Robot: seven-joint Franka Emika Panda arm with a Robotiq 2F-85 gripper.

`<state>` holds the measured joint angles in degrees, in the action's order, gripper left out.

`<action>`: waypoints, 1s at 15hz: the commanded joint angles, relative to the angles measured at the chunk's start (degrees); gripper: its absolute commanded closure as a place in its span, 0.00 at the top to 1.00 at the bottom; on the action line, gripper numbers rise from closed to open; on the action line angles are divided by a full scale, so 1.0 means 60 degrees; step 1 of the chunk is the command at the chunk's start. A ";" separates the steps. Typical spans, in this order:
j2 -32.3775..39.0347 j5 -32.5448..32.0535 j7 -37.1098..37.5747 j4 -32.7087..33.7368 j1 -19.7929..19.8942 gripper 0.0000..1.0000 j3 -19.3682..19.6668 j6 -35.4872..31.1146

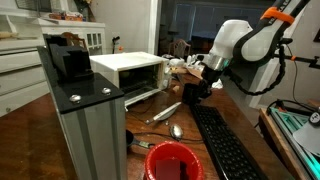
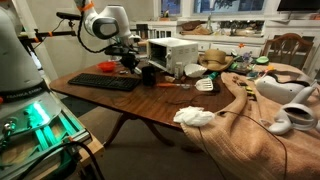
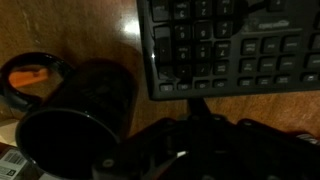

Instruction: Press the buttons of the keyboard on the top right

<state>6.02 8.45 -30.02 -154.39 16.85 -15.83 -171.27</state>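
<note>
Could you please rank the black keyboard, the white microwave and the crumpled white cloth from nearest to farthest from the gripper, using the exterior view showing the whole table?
1. Long, flat black keyboard: just below the gripper.
2. White box-shaped microwave: further back on the table.
3. Crumpled white cloth: at the table's near edge, farthest.

A wooden table (image 2: 150,104) is seen with the keyboard (image 2: 104,82) laid flat near its far corner, the buttons (image 2: 95,80) clearly visible in the wrist view. The white arm (image 2: 104,22) is bent down over the keyboard's end, and the gripper (image 2: 130,66) is held just above it, beside a black cup (image 2: 148,74); the jaws are shut. A white microwave (image 2: 172,50) is set behind the cup. A crumpled white cloth (image 2: 194,117) is placed at the table's near edge, touching a brown fabric (image 2: 250,125).
</note>
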 commanded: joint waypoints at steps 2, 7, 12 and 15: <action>-0.1458 -0.0086 0.1300 -0.0552 -0.1099 0.26 0.0888 0.1048; -0.3099 -0.0236 0.2664 -0.0870 -0.2189 0.56 0.1745 0.2543; -0.4356 -0.0449 0.3841 -0.0553 -0.2514 0.93 0.2192 0.4934; -0.5009 -0.0390 0.4390 -0.0409 -0.2605 1.00 0.2278 0.6306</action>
<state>-19.35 7.04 -8.03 -156.57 2.48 -3.28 -140.03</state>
